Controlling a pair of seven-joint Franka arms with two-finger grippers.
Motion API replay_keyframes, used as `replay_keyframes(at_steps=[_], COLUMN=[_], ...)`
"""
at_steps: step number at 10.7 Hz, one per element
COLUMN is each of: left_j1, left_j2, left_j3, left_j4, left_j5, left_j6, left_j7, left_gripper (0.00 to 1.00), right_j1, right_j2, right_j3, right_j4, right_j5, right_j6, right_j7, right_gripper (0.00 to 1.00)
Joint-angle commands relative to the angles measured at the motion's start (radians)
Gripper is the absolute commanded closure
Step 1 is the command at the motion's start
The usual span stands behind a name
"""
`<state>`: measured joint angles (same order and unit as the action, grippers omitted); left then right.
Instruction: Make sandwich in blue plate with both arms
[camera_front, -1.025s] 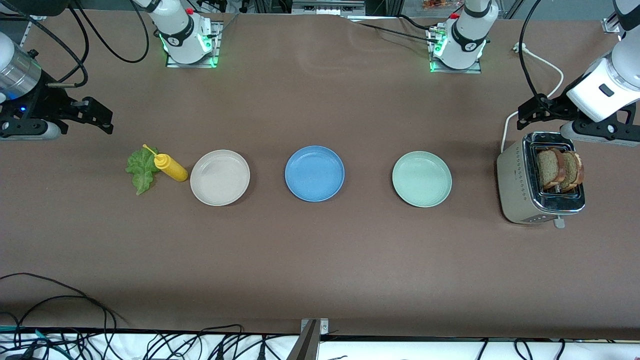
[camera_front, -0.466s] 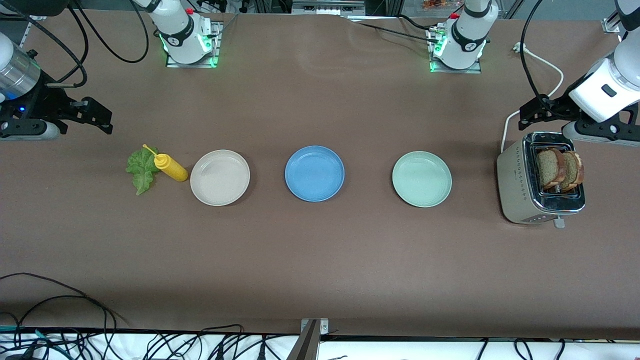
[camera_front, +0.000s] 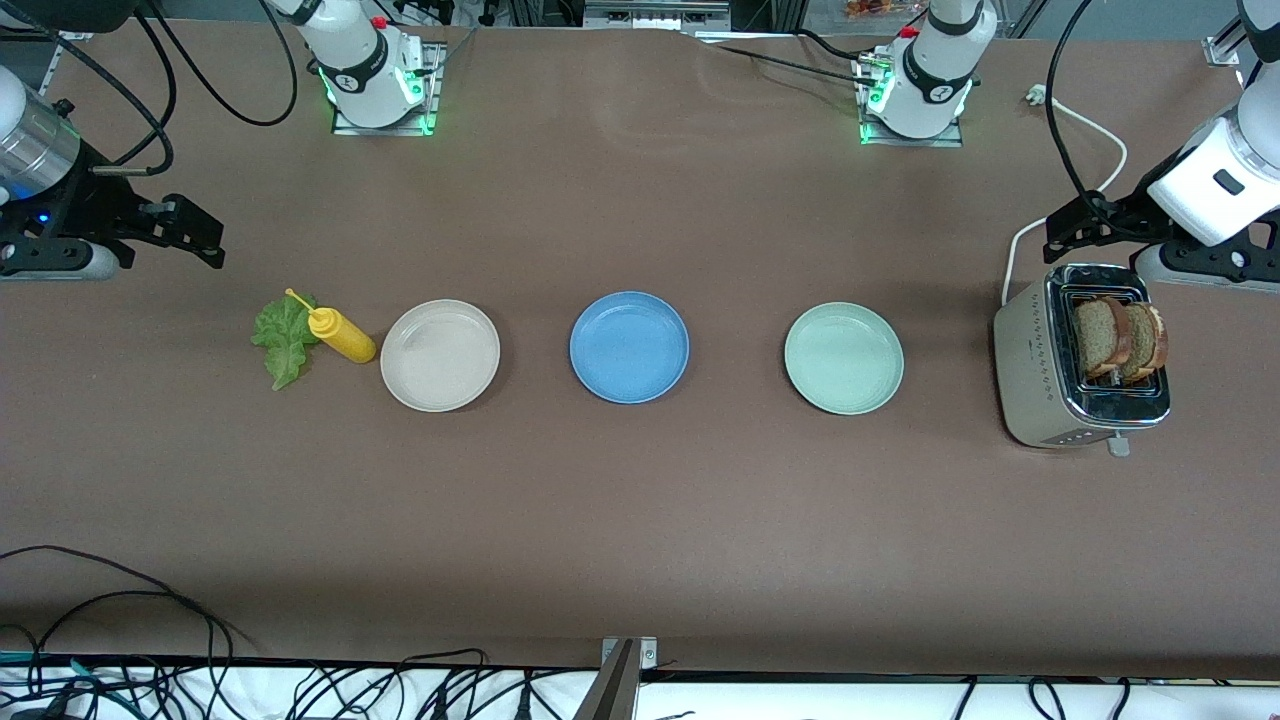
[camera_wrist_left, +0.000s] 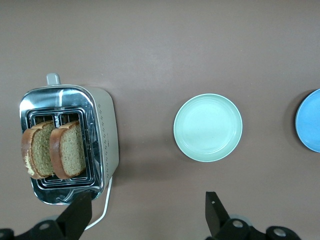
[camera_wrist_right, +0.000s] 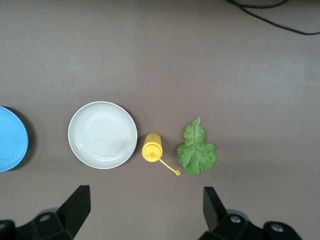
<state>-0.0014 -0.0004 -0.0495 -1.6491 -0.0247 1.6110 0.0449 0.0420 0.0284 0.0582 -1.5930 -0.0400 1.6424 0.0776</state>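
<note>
Over the table's end by the left arm, the left gripper (camera_front: 1062, 222) hangs in the air well above the toaster (camera_front: 1040, 370), its two black fingers (camera_wrist_left: 214, 212) spread wide and holding nothing. Directly below, two slices of brown toast (camera_front: 1118, 337) stand upright in the slots, popped up and side by side, probably so a gripper can pinch one from above. A white power cord (camera_front: 1085, 125) runs from the toaster toward the table's edge where the robot bases stand.

Over the table's end by the right arm, the right gripper (camera_front: 200, 232) also hangs in the air, wide open and empty. It is over bare table, near a ruffled green lettuce leaf (camera_front: 281, 338) that lies flat. A small yellow squeeze bottle (camera_front: 343, 335) stands upright, close to the leaf and just beside a beige-white plate (camera_front: 440, 355).

Three round plates sit in a row along the middle of the table, well apart from each other. At the centre is the blue plate (camera_front: 629, 347), which is empty (nothing of the sandwich is on it yet). A pale green plate (camera_front: 844, 358) lies between it and the toaster.

Ingredients appear split by reach: bread at the left arm's end, lettuce at the right arm's end, target plate between them. Judging by this layout, the task has barely begun, and each arm seems poised to pick up its own item.
</note>
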Motion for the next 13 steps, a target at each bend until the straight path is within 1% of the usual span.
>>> replay_keyframes(at_steps=[1, 7, 10, 12, 13], left_j1=[0.003, 0.005, 0.011, 0.011, 0.011], left_j2=[-0.006, 0.005, 0.048, 0.065, 0.080], left_j3=[0.002, 0.011, 0.084, 0.112, 0.115], left_j4=[-0.006, -0.006, -0.023, -0.053, -0.058], left_j5=[0.012, 0.012, 0.012, 0.012, 0.012], left_j6=[0.012, 0.035, 0.116, 0.171, 0.185], left_j7=[0.016, 0.018, 0.137, 0.165, 0.165], left_gripper=[0.00, 0.00, 0.00, 0.00, 0.00], right_j1=[-0.002, -0.002, -0.002, -0.002, -0.002], right_j2=[0.007, 0.007, 0.005, 0.007, 0.005], right_j3=[0.002, 0.002, 0.002, 0.002, 0.002], right_j4=[0.021, 0.021, 0.021, 0.021, 0.021], right_j5=[-0.009, -0.009, -0.009, -0.009, -0.008], right_j6=[-0.003, -0.003, -0.004, -0.004, -0.004], right_j7=[0.008, 0.008, 0.008, 0.008, 0.008], right_gripper=[0.00, 0.00, 0.00, 0.00, 0.00])
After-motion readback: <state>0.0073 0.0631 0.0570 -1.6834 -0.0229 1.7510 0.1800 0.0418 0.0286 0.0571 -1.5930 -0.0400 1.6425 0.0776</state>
